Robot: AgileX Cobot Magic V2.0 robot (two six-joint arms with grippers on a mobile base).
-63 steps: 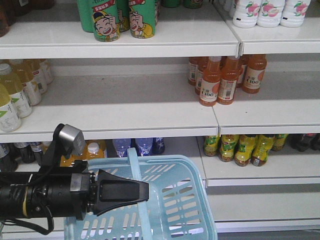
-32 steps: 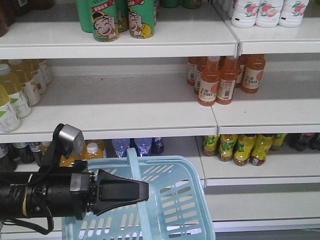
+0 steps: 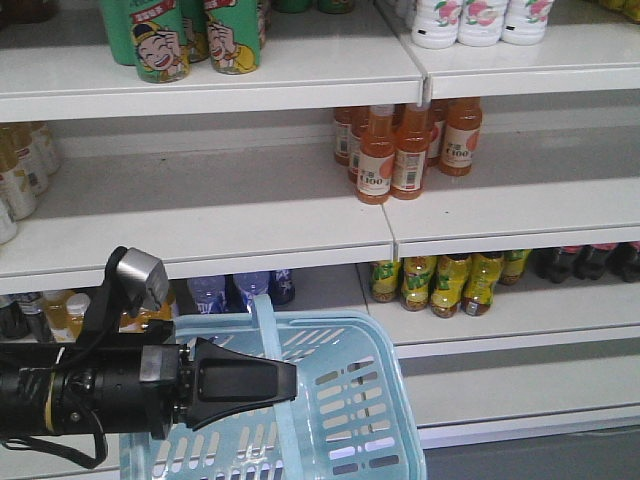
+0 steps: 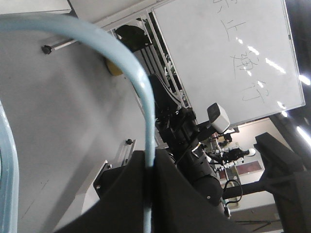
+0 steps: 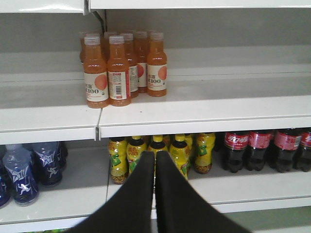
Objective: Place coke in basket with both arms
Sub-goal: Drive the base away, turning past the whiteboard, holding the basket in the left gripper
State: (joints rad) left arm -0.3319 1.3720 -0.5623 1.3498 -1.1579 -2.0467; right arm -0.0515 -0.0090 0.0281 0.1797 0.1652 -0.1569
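The light blue basket (image 3: 345,400) hangs low in the front view, before the shelves. My left gripper (image 3: 288,381) reaches in from the left and is shut on the basket's hoop handle (image 3: 268,335). In the left wrist view the handle (image 4: 138,80) runs down into the closed black jaws of the left gripper (image 4: 150,162). My right gripper (image 5: 155,155) is shut with nothing between its fingers, pointing at the yellow bottles (image 5: 177,155) on the lower shelf. The right arm (image 4: 194,145) shows behind the handle in the left wrist view. The coke is on the lower shelf.
White shelves (image 3: 300,220) fill the view. Orange bottles (image 3: 395,150) stand on the middle shelf. Yellow bottles (image 3: 440,280), dark cola bottles with red labels (image 5: 262,148) and blue bottles (image 5: 26,170) are on the lower one. Green cartoon cans (image 3: 185,40) and white bottles (image 3: 470,20) sit on top.
The shelves and bottles have slid left in the front view, so the view has shifted right. The left gripper and basket keep their place in the frame.
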